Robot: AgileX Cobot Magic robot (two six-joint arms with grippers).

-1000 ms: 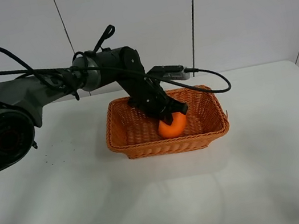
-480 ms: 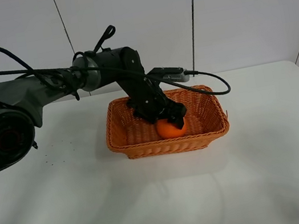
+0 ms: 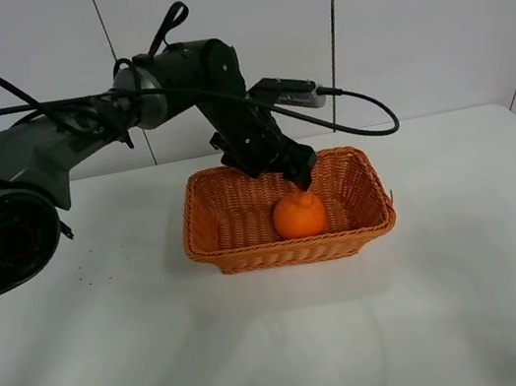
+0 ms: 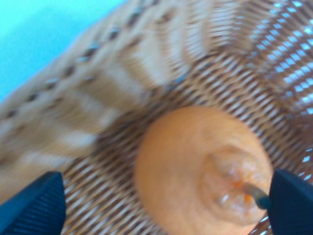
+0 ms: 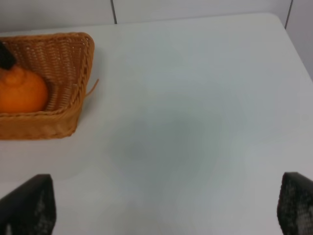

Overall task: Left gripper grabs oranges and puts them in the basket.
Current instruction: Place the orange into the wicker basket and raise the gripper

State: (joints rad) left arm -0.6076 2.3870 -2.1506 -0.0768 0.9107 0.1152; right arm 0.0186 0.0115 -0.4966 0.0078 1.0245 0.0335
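Observation:
The orange (image 3: 299,216) lies on the floor of the wicker basket (image 3: 293,249), knobby top up, toward the front middle. My left gripper (image 3: 301,174) hangs just above and behind the fruit, apart from it. In the left wrist view the orange (image 4: 195,171) fills the space below the gripper (image 4: 164,204), whose fingertips (image 4: 34,205) stand wide apart and hold nothing, with the basket wall (image 4: 122,63) behind. The right wrist view shows the orange (image 5: 22,90) in the basket (image 5: 63,63) off to one side, and the right gripper (image 5: 164,210) open and empty over bare table.
The basket stands on a white table (image 3: 266,351) near the back wall. A black cable (image 3: 367,129) loops from the left arm over the basket's far right corner. The right arm does not show in the exterior view.
The left gripper lowered the orange to the basket floor, let go of it and rose up and back. The orange now rests by itself.

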